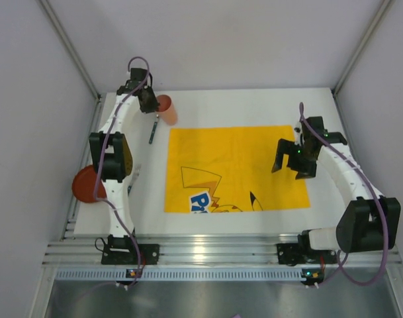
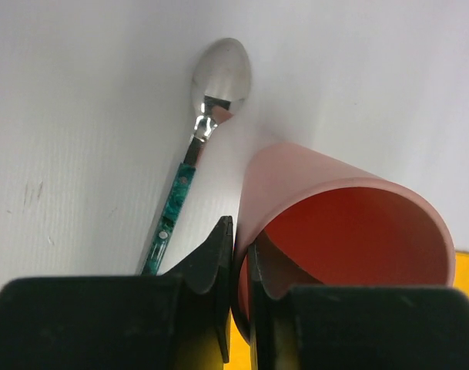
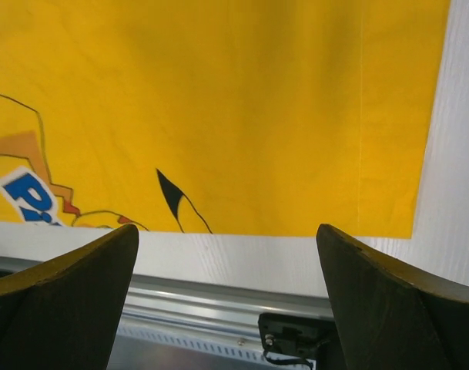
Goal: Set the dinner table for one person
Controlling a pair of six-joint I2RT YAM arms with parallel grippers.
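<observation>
On the white dinner table (image 1: 254, 106), the salmon-pink cup (image 1: 167, 109) is at the far left, just off the yellow cloth's (image 1: 234, 169) back corner. My left gripper (image 1: 155, 108) is shut on the cup's wall. In the left wrist view one finger (image 2: 215, 254) presses the outside of the cup (image 2: 334, 208) and the other sits inside the rim, which the left gripper (image 2: 240, 235) pinches. A spoon (image 1: 152, 130) with a green handle lies beside the cup; its bowl (image 2: 221, 73) points away. My right gripper (image 1: 289, 169) hangs open over the cloth's right side, holding nothing.
A red plate (image 1: 85, 184) sits at the table's left edge, partly behind the left arm. The yellow cloth (image 3: 219, 100) with a cartoon print covers the table's middle. A ribbed aluminium rail (image 1: 208, 252) runs along the near edge, also below the right gripper (image 3: 227, 231).
</observation>
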